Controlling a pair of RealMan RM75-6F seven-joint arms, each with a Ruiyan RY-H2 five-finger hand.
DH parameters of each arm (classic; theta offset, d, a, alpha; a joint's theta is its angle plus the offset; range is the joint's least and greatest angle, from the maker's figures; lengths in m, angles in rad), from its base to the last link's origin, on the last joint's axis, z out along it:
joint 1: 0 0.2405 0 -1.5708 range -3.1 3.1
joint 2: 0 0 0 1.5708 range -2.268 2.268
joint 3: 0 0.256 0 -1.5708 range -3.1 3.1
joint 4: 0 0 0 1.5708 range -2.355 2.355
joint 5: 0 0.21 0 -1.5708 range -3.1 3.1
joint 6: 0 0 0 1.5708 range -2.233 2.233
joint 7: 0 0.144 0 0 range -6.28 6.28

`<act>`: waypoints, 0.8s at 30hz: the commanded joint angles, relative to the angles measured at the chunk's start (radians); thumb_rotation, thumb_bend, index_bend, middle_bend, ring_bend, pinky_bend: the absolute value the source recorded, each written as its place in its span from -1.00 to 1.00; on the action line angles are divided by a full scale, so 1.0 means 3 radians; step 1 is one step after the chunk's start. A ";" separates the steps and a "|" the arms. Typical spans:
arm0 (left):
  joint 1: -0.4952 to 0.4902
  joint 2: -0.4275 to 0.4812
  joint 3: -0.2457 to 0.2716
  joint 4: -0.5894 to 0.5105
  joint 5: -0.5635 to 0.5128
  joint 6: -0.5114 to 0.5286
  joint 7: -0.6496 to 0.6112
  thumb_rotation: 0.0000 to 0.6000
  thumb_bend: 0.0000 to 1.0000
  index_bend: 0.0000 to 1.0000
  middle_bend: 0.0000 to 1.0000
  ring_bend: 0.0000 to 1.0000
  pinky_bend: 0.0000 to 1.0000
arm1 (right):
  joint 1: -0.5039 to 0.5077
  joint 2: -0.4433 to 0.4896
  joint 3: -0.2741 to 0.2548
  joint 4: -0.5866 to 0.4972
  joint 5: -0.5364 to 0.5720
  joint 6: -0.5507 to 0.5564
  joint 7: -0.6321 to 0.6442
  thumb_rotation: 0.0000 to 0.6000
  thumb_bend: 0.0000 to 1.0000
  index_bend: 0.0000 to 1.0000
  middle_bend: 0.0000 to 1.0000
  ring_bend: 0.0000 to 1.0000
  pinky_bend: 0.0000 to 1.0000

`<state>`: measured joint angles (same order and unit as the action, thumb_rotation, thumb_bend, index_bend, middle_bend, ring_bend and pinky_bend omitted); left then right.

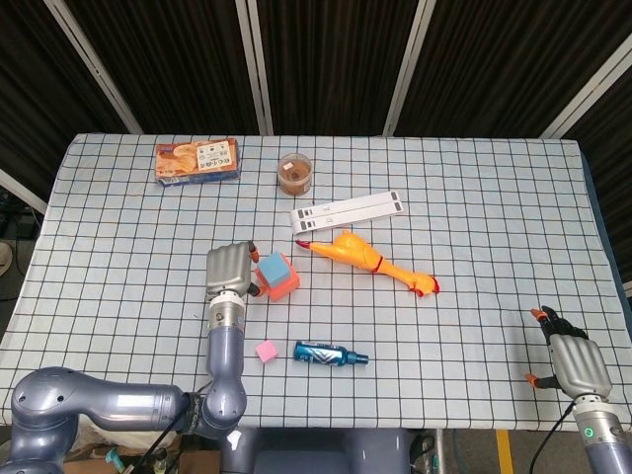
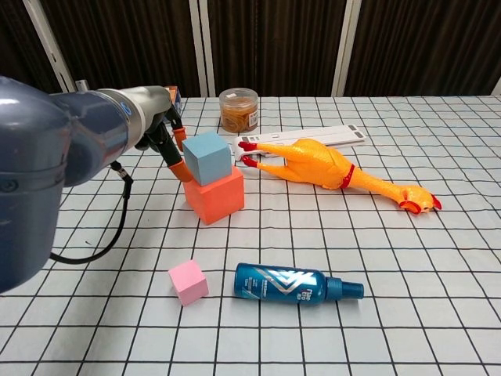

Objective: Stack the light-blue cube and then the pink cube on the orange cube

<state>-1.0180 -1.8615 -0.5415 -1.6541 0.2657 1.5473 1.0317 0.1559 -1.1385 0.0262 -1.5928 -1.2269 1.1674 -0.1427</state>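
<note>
Checked table (image 1: 474,197): three cubes – light-blue cube (image 2: 207,157) atop orange cube (image 2: 214,196), pink cube (image 2: 189,282) apart

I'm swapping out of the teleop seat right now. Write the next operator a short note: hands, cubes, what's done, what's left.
Left hand: beside the stack, on its left; its fingers are right at the light-blue cube, but whether they touch it or grip it cannot be told.
Right hand: at the table's near right edge, holding nothing visible.
Light-blue cube sits on the orange cube, slightly skewed.
Pink cube lies on the cloth nearer the robot, left of the blue spray bottle.
Done: first cube stacked.
Left: clear the left hand away, pick up the pink cube, set it on top of the light-blue one.
</note>
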 commanded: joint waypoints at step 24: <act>0.0628 0.1468 0.0337 -0.1586 0.0542 -0.0679 -0.0100 1.00 -0.96 -0.18 0.88 0.73 1.00 | 0.0001 -0.0003 0.0002 -0.0054 0.0011 0.0032 -0.0086 1.00 -0.81 -0.76 -0.84 -0.68 -0.56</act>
<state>-0.8757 -1.4947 -0.5058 -2.0800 0.3279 1.4572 1.0393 0.1561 -1.1398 0.0266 -1.6083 -1.2241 1.1768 -0.1680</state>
